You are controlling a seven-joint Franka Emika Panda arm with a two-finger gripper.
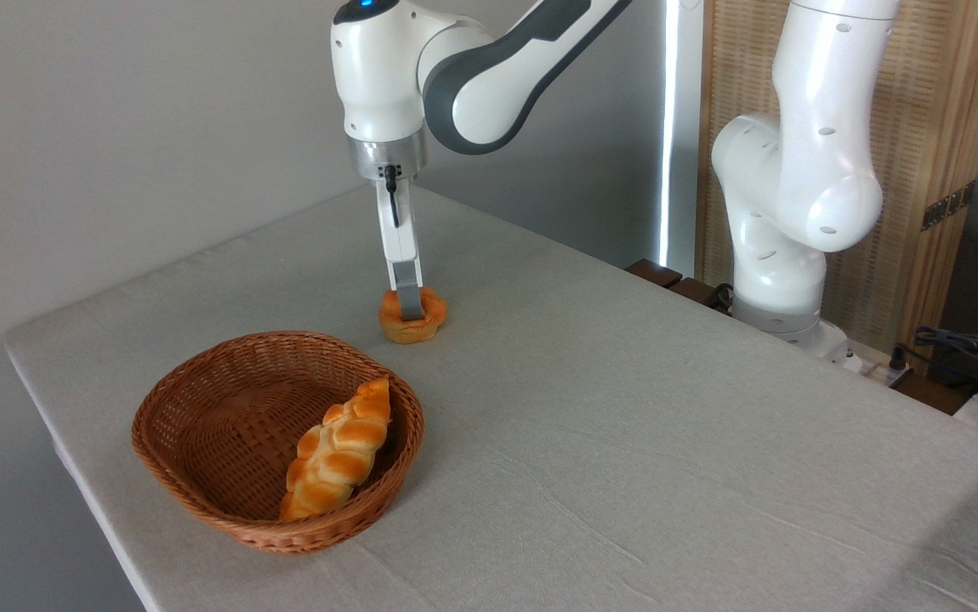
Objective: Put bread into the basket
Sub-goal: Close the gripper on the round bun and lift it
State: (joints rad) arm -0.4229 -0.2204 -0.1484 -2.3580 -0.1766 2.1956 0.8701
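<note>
Small round golden-orange knotted bun [412, 316] on grey cloth table [625, 442], outside oval brown wicker basket [200, 476]. Two-finger gripper [408, 311] down on bun; grip state unclear. Lift, transfer, release remaining.

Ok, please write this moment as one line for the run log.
phase: at pick | end effector: down on small round orange bun, grip unclear | oval brown wicker basket: holds long braided golden loaf
</note>
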